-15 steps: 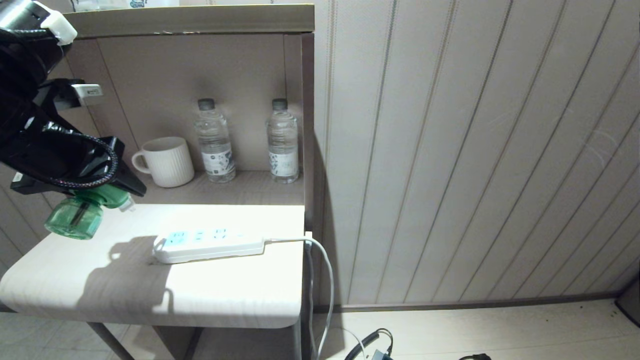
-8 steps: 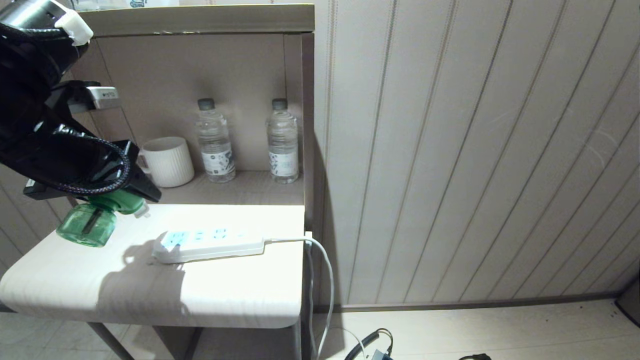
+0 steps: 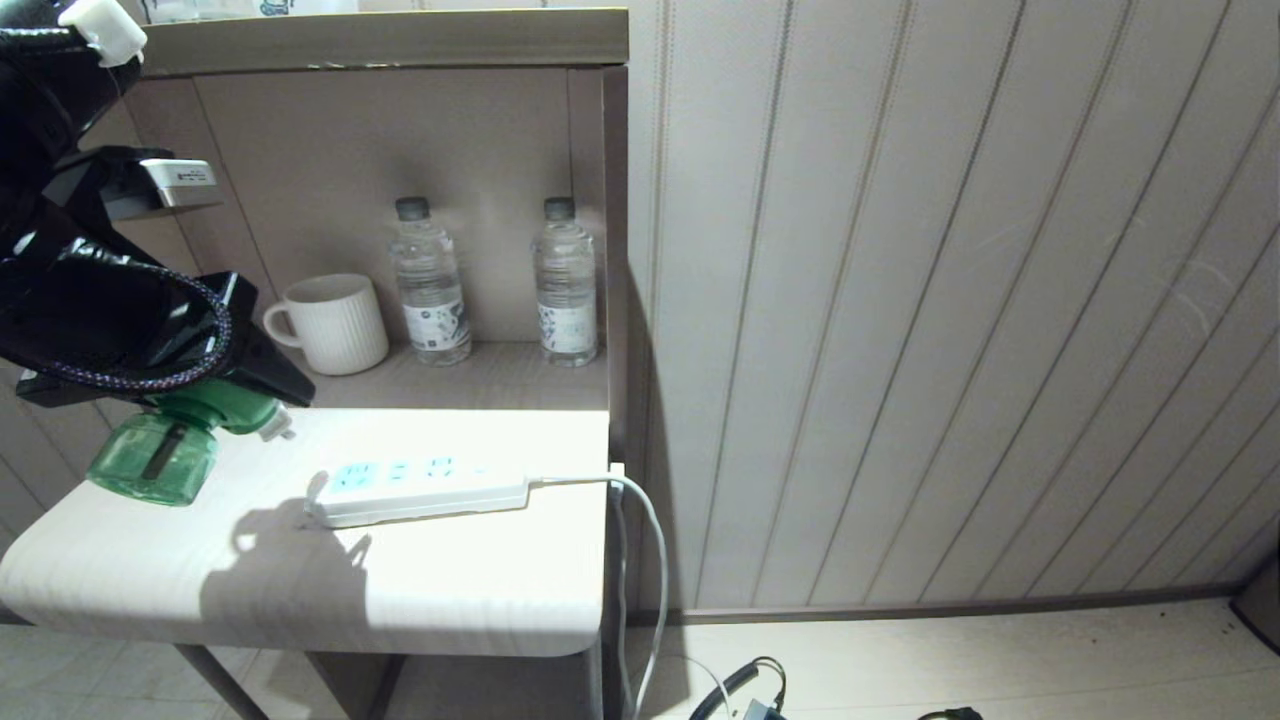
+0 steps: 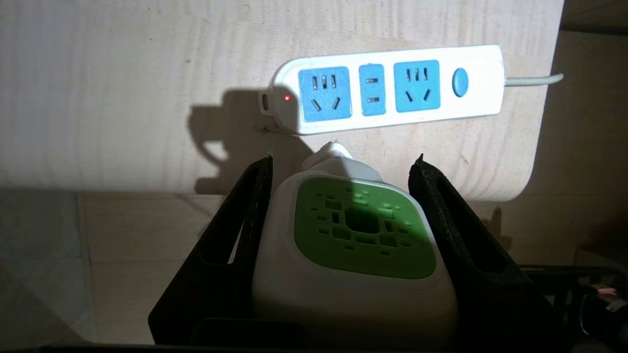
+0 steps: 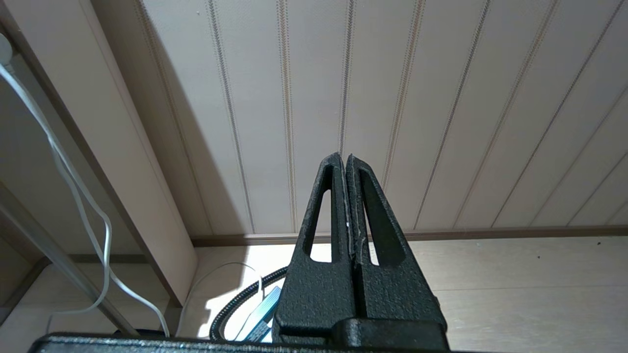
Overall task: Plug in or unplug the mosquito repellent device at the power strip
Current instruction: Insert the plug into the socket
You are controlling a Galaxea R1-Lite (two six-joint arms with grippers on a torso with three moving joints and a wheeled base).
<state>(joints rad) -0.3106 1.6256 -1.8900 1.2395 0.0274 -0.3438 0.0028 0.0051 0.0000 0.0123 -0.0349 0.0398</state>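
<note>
Head view: the left gripper (image 3: 235, 385), closed on the mosquito repellent device (image 3: 170, 445), has drifted back left and slightly down over the desk (image 3: 450, 590) edge, still short of the power strip (image 3: 420, 490).

Left wrist view: the device sits clamped between both fingers (image 4: 245, 235); all sockets are empty, so insertion remains pending.

Right wrist view: the right gripper (image 5: 346, 162) is closed, empty and parked.

Bare table (image 3: 450, 570) surrounds the power strip (image 3: 420, 490); mug (image 3: 335, 322) and bottles (image 3: 430, 280) stand well behind.
</note>
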